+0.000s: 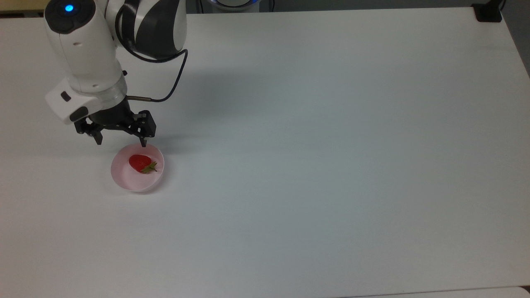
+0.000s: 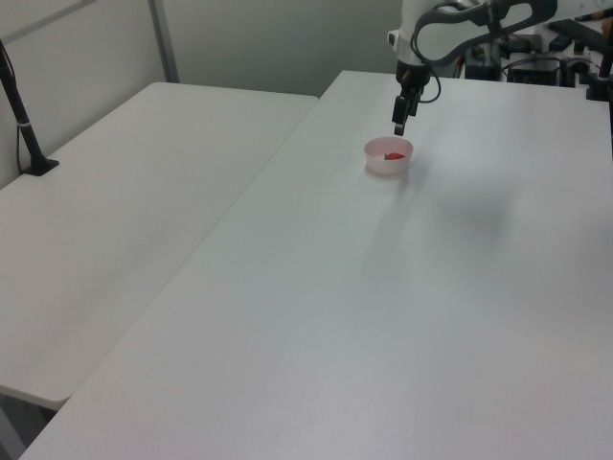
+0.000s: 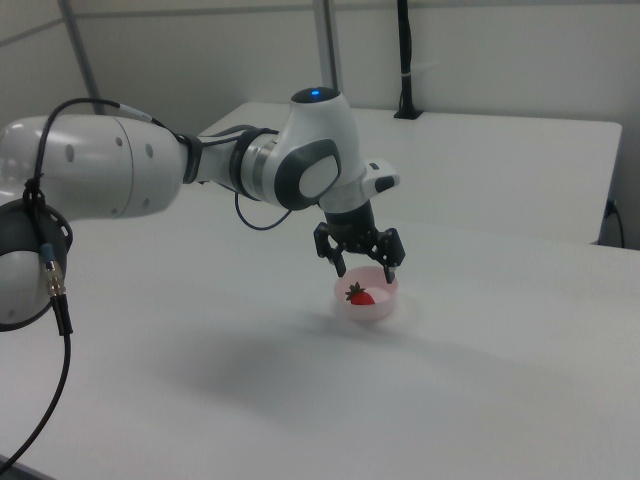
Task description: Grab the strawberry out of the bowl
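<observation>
One strawberry lay in the pink bowl; my gripper hung spread apart just above its rim, grasping nothing.

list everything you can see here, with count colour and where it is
strawberry: one, red with a green cap, lying inside the bowl
bowl: one, pale pink, on the table toward the top view's left
table: one, white, under the bowl
second table: one, white, beside the first on the left view's left
black post: one, standing at the second table's far left edge in the left view
arm: one, white and dark grey
gripper: one, black, open, above the bowl's far rim
</observation>
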`<act>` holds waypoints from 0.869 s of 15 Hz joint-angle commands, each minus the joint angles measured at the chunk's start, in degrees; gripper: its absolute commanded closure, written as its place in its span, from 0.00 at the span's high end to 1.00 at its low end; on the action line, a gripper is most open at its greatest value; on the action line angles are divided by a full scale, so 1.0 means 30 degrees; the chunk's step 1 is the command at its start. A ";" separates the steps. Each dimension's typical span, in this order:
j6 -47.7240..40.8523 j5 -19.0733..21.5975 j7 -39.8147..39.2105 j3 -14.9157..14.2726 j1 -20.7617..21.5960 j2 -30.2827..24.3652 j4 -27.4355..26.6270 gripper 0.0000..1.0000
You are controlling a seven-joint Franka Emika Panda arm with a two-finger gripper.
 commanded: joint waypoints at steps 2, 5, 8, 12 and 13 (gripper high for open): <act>0.0263 0.0389 -0.5017 0.0120 -0.0156 0.0764 0.0220 0.94; 0.1548 0.0389 -0.4935 0.0179 -0.0127 0.1117 0.0220 0.88; 0.2109 0.0331 -0.5022 0.0179 -0.0127 0.1498 0.0220 0.82; 0.2051 0.0272 -0.5110 0.0179 -0.0097 0.1528 0.0161 0.82; 0.1964 0.0243 -0.5139 0.0179 -0.0097 0.1528 0.0161 0.82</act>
